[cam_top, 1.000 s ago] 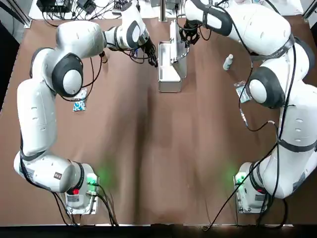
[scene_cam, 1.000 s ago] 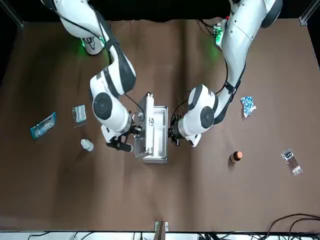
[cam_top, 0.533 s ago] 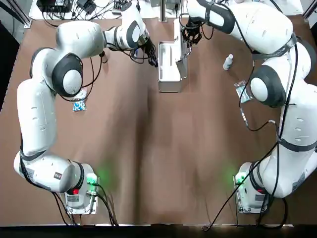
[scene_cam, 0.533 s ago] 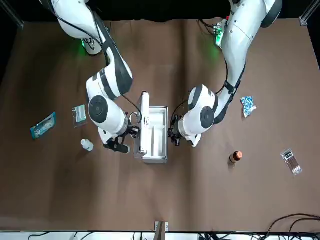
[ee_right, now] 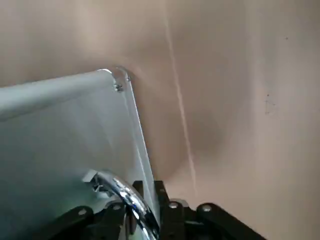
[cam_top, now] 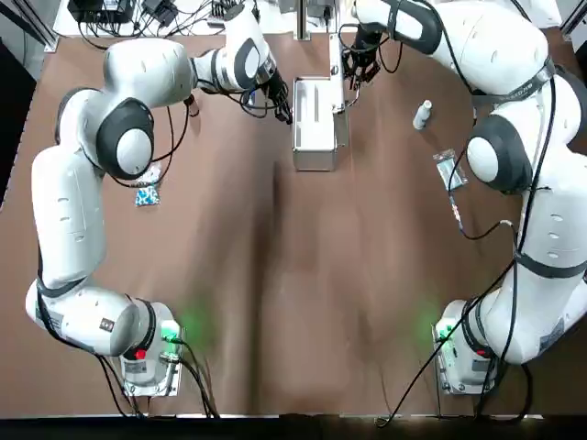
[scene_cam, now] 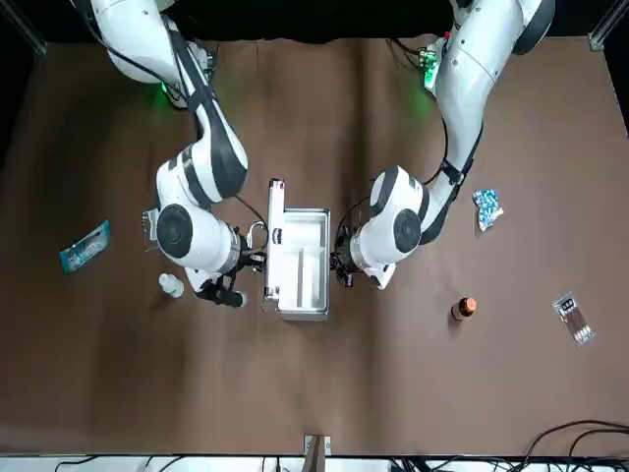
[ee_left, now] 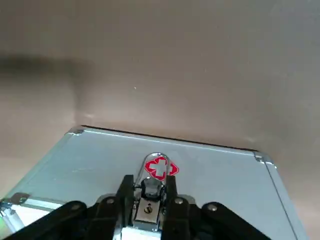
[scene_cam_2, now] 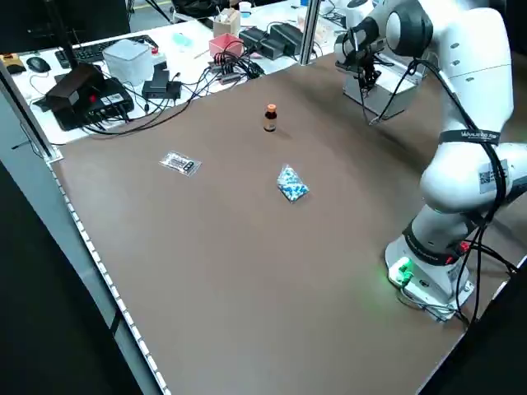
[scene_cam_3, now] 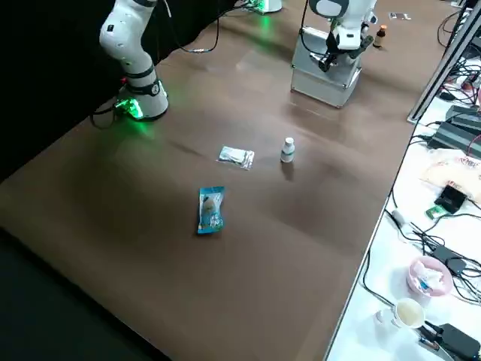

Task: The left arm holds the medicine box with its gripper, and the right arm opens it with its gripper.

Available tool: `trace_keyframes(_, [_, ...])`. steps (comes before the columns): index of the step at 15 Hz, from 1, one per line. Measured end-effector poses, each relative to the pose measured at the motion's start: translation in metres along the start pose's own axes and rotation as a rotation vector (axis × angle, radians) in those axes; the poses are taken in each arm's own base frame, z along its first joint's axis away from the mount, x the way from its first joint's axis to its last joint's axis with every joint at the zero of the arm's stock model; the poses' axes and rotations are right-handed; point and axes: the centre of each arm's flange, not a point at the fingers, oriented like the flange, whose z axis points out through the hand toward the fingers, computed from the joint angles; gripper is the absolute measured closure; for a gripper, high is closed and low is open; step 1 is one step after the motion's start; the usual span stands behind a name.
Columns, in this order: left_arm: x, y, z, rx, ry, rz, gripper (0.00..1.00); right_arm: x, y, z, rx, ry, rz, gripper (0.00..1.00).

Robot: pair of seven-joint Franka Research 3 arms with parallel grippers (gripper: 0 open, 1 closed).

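The medicine box [scene_cam: 307, 264] sits far out on the table [scene_cam: 324, 393], and its lid [scene_cam: 275, 236] stands straight up like a wall. The left gripper [ee_left: 149, 191] pinches one side of the box and the right gripper [ee_right: 142, 201] grips the lid, so both sides are blocked. A white bottle [scene_cam: 171, 285] stands near on the right, a brown bottle [scene_cam: 463, 309] on the left. The wide middle of the table, toward the arm bases, is open.
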Motion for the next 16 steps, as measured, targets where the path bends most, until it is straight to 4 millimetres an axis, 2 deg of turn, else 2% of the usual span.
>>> trace_keyframes(4, [0.000,0.000,0.000,0.001,0.000,0.000,0.70,0.007,0.015,-0.001,0.038,-0.049,-0.030,0.76])
trace_keyframes(5, [0.000,0.000,0.001,0.001,0.001,0.000,0.70,0.011,0.021,-0.003,0.053,-0.058,-0.036,0.71])
trace_keyframes(8, [0.000,0.000,0.001,0.001,0.001,0.000,0.70,0.019,0.037,-0.006,0.077,-0.088,-0.058,0.70])
trace_keyframes(13, [0.000,0.000,0.001,0.001,0.001,0.000,0.70,0.024,0.051,-0.008,0.085,-0.107,-0.097,0.67])
trace_keyframes(14, [0.000,0.000,0.001,0.001,0.001,0.000,0.70,0.026,0.054,-0.009,0.086,-0.109,-0.110,0.66])
trace_keyframes(15, [0.000,0.000,0.001,0.001,0.001,0.000,0.70,0.028,0.059,-0.010,0.088,-0.110,-0.125,0.59])
trace_keyframes(16, [0.000,0.000,0.001,0.001,0.001,0.000,0.70,0.031,0.064,-0.011,0.090,-0.112,-0.135,0.59])
